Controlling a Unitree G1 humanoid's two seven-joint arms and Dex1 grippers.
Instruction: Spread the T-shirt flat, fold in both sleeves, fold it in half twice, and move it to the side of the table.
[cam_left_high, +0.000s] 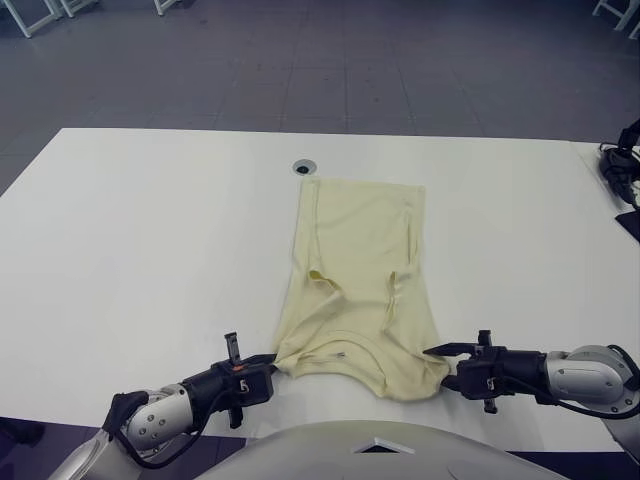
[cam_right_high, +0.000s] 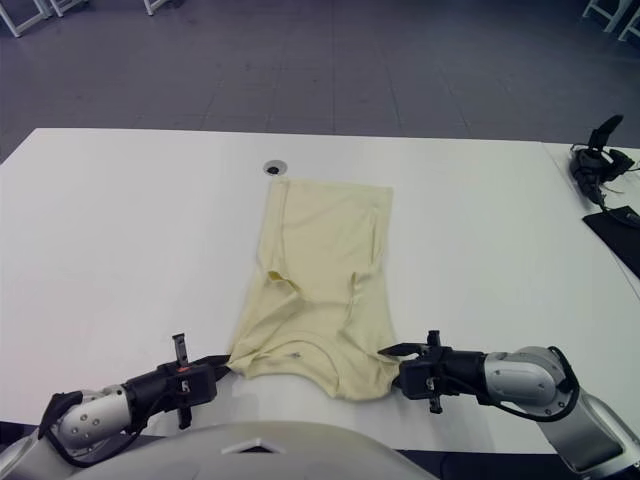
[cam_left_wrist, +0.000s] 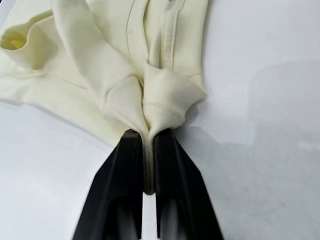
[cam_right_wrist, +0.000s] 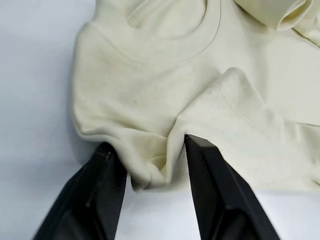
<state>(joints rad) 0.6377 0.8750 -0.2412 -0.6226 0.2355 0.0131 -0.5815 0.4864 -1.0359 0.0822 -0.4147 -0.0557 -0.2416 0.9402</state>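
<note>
Closest in, the left end effector (cam_left_high: 266, 364) is clamped on the near left corner of the T-shirt (cam_left_high: 360, 260). The left wrist view shows its two black fingers (cam_left_wrist: 167, 165) pressed together with a thin pleat of pale yellow cloth pinched between them. The right end effector (cam_left_high: 434, 353) is at the near right corner. In its own wrist view the fingers (cam_right_wrist: 200, 160) stand well apart with a bunched fold of the shoulder lying between them, so it reads as open around the cloth and not yet gripping.

The collar (cam_right_wrist: 172, 47) end of the shirt faces the robot, and the near edge is rumpled where the two end effectors meet it. Beyond that, the shirt lies lengthwise down the middle of the white counter (cam_left_high: 150, 230) as a narrow strip. Both sleeves look turned in over the body, the left sleeve (cam_left_high: 318, 277) a little puckered and the right sleeve (cam_left_high: 400, 283) flatter. The far hem (cam_left_high: 362, 182) lies straight and smooth.

Past the hem there is a small round cable hole (cam_left_high: 304, 167) in the counter. Some black cables (cam_left_high: 618, 168) sit at the far right edge.

As far as can be judged, spreading the shirt and folding in the sleeves are done. Neither fold in half has been made, since the shirt is still at full length. The grip on the near corners suggests the first fold is being set up. That fold, the second one and the move to the side of the counter all remain.
</note>
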